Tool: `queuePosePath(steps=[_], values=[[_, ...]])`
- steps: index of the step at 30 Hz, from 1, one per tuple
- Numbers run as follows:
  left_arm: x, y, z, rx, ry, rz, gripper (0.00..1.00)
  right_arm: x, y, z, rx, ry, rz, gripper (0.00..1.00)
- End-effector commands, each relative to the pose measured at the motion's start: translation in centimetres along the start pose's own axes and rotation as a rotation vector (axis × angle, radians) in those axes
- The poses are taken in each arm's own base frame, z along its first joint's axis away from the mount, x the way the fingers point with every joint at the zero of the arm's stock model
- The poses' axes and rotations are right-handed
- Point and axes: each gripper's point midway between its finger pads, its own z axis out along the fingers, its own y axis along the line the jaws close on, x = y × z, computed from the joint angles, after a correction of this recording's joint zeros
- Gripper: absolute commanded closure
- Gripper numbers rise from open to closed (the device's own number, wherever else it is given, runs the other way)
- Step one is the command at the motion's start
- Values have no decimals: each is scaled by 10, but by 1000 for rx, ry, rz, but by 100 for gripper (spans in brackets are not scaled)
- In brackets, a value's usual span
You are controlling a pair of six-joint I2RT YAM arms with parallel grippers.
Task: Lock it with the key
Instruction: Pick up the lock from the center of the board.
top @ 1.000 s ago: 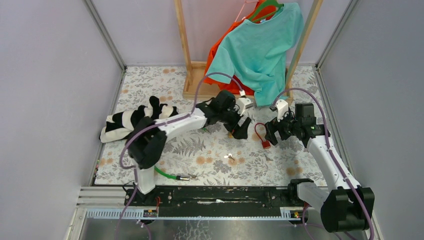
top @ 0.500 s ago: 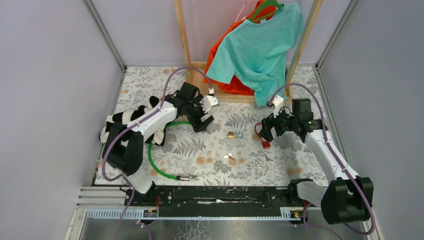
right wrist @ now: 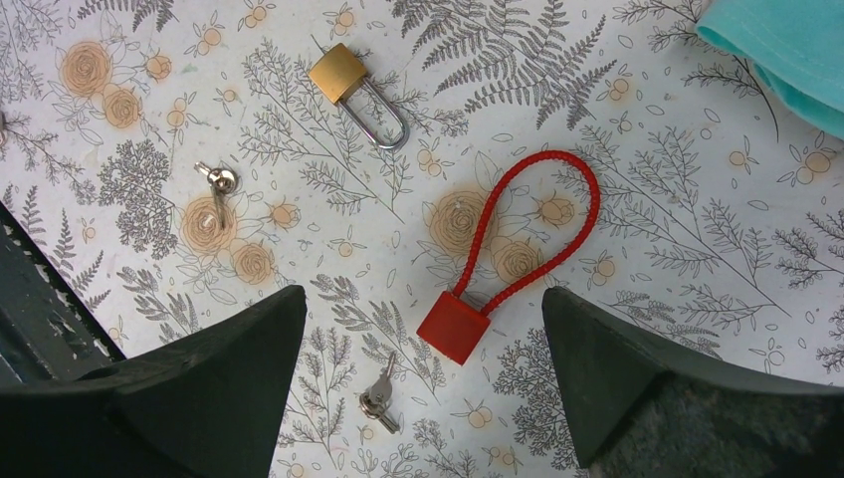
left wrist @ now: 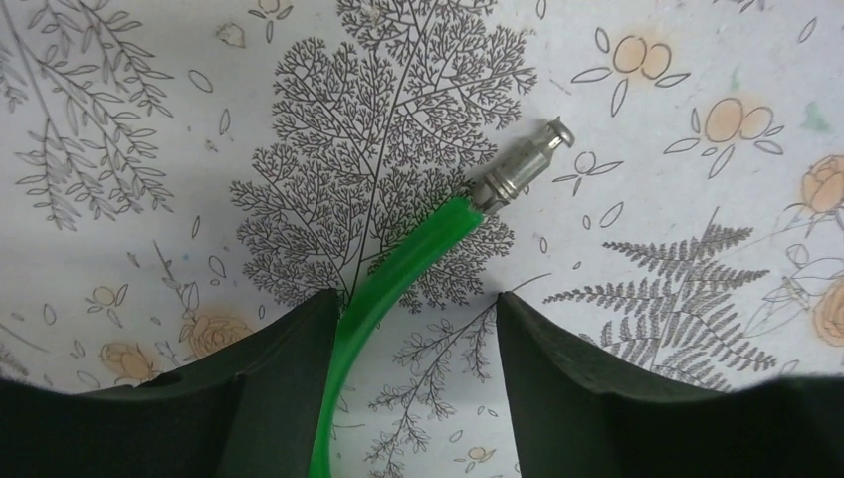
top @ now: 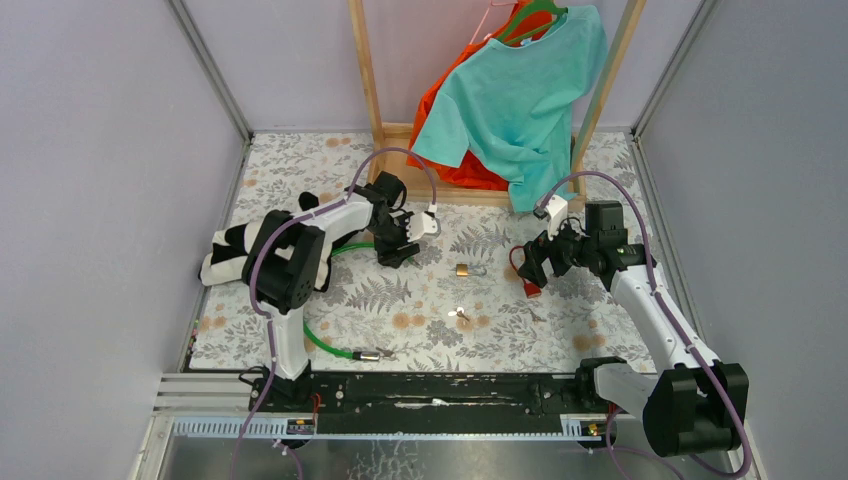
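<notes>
A brass padlock [right wrist: 336,75] with its steel shackle swung out lies on the flowered mat, also seen from above as the padlock [top: 462,269]. A red cable lock [right wrist: 453,327] lies near it. A small bunch of keys [right wrist: 378,396] rests just below the red lock. A single key [right wrist: 217,181] lies left of it. My right gripper [right wrist: 423,299] hovers open over the red lock, holding nothing. My left gripper [left wrist: 415,296] is open around a green cable [left wrist: 398,269]. The cable runs along the left finger, and its metal tip [left wrist: 523,164] points away.
A black-and-white striped cloth [top: 240,245] lies at the mat's left. A wooden rack base [top: 400,180] stands at the back, with a teal shirt [top: 525,90] and an orange garment hanging over it. The green cable [top: 320,340] loops toward the front rail.
My left arm has swung left, away from the padlock, and come down over the green cable's end with its jaws narrowing. The padlock now shows uncovered. The right arm has barely shifted.
</notes>
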Motion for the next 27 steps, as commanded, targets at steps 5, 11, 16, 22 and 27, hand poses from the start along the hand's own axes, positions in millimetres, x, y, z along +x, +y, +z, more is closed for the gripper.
queuePosePath(steps=[5, 11, 16, 22, 27], values=[[2, 4, 11, -24, 2, 60, 45, -4, 1, -2, 4, -20, -46, 5], [6, 0, 16, -102, 14, 36, 62, -4, -1, -2, 11, -13, -41, 5], [8, 11, 10, -208, 15, -102, 77, -5, 0, -1, 5, -18, -36, 5], [11, 31, -7, -334, -15, -376, 94, -8, 2, 1, -17, -28, -24, 5], [22, 49, -28, -421, -36, -567, 97, -11, 8, 13, -49, -1, -34, 6]])
